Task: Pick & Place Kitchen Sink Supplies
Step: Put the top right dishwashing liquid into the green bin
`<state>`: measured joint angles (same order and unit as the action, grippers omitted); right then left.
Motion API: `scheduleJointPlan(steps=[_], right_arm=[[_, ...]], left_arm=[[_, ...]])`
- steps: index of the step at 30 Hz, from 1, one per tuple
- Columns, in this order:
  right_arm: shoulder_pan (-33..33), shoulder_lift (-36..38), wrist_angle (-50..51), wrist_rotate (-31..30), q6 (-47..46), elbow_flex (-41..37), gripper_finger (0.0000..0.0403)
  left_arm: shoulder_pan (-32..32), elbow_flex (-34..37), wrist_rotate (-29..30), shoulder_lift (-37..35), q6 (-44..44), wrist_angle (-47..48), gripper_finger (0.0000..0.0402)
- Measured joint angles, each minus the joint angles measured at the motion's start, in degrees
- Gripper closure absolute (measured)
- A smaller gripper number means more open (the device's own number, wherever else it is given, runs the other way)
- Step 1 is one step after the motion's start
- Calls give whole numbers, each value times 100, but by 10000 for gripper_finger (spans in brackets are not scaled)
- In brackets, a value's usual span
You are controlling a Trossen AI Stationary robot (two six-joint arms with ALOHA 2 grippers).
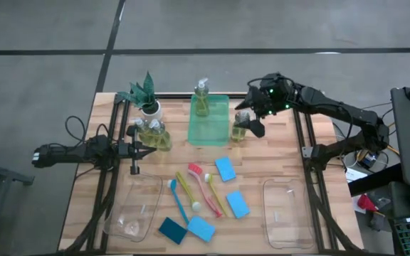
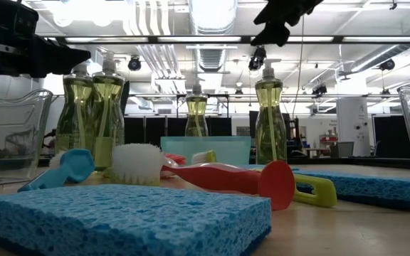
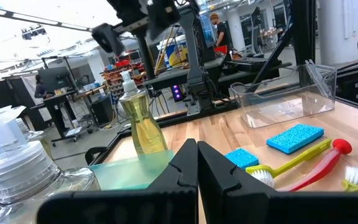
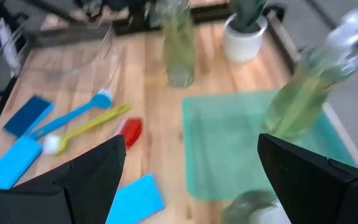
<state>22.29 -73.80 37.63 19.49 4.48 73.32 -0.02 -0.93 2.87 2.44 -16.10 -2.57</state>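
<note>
The right tool [image 1: 251, 117] hangs above the soap bottle [image 1: 240, 129] that stands just right of the green tray [image 1: 216, 135], at the far right of the desk [image 1: 262, 167]. Its fingers are spread wide and hold nothing; in the right wrist view the bottle's cap shows low between them, not touched as far as I can tell. The step in hand looks like a grab for this bottle.

To do it well, the tool should come straight down so the neck or upper body sits evenly between both fingers, then close gently. The bottle is tall and narrow, so a sideways nudge could tip it. The plastic is smooth, so a grip low on the neck, below the pump head, is likely safer than one on the nozzle. A second bottle [image 1: 201, 99] stands on the tray's far end, near enough that the approach should stay clear of it.

The left tool [image 1: 135, 151] is clenched with nothing in it, resting at the left of the desk just beside two more bottles [image 1: 154, 135] and near the potted plant [image 1: 146, 96].

The other supplies lie nearer: four brushes, one blue [image 1: 179, 203], two yellow [image 1: 187, 190] and one red [image 1: 208, 188], in the middle, and sponges [image 1: 225, 169] around them. Clear bins stand at near left [image 1: 135, 210] and near right [image 1: 285, 211], empty of supplies, so the sorting looks barely begun.
</note>
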Motion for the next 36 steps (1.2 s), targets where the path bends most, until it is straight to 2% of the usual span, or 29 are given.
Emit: scheduleJointPlan(steps=[11, 23, 36], right_arm=[[-690, -9, -88, -11, -493, -607, 44], [-1537, 26, -56, 4, -1551, -1474, 44], [-1679, 40, -59, -322, -2339, -2446, 44]], left_arm=[[1, 0, -2, 0, 0, 1, 401], [1, 0, -20, 0, 1, 0, 401], [0, 0, -17, 2, 1, 0, 401]])
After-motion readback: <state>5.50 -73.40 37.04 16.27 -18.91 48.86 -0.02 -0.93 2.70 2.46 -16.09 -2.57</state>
